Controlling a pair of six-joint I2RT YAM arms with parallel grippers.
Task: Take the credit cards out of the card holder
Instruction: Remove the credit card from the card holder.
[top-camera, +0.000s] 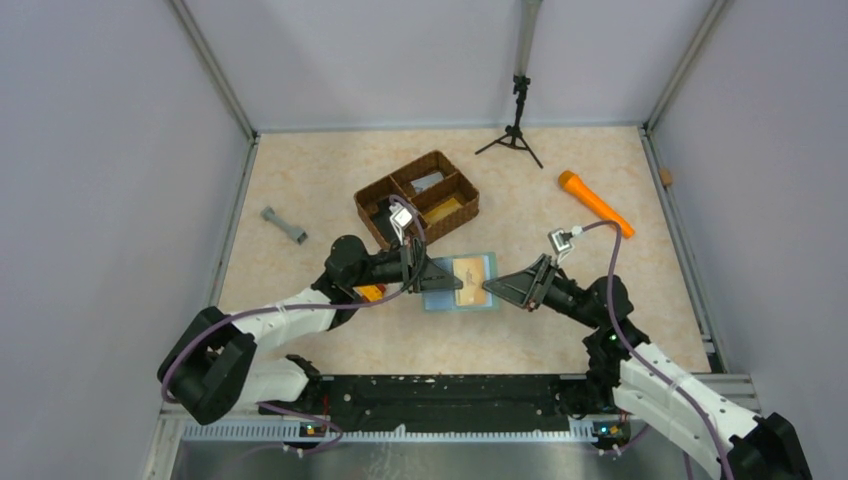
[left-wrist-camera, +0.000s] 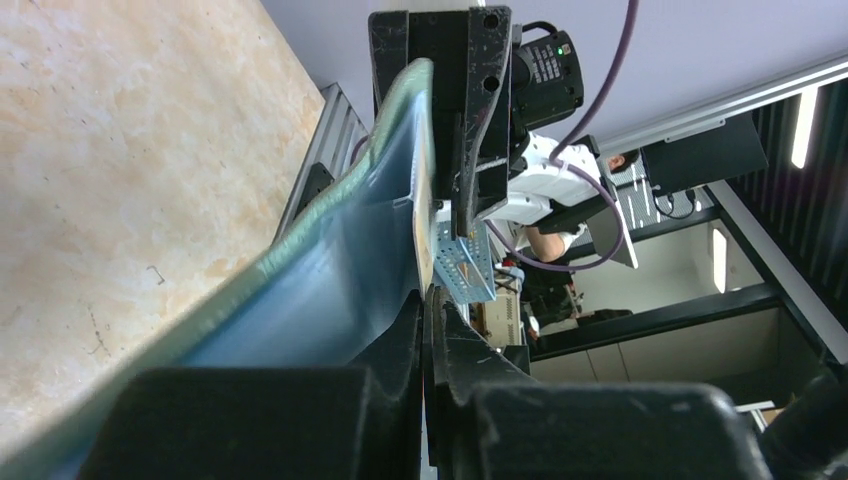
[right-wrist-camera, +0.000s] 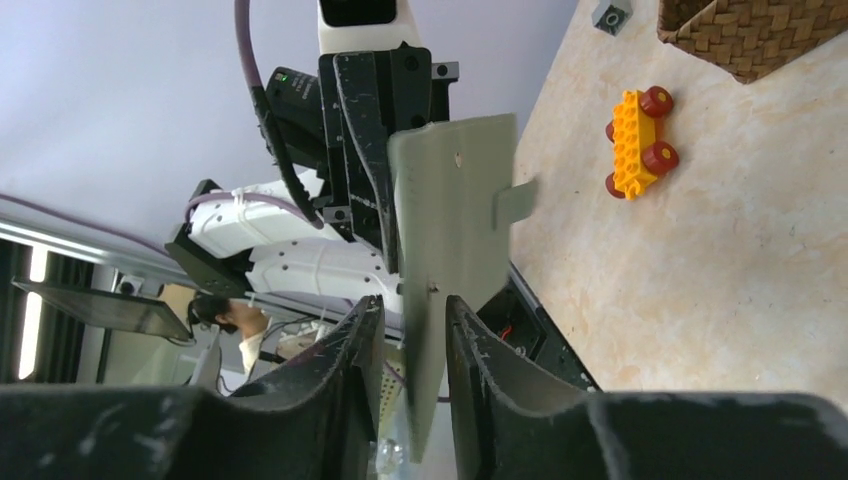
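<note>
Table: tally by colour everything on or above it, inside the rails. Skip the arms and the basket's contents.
Orange: 1, torch
Yellow with red wheels: 1, toy car
Grey: 1, dumbbell-shaped piece
Brown: 1, woven basket
Grey-green: 1, card holder
Black: 1, tripod
Total: 6

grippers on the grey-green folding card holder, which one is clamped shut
The left gripper: it pinches the yellow card in the grey-green card holder with no gap; the right gripper stands slightly open around the holder's edge.
</note>
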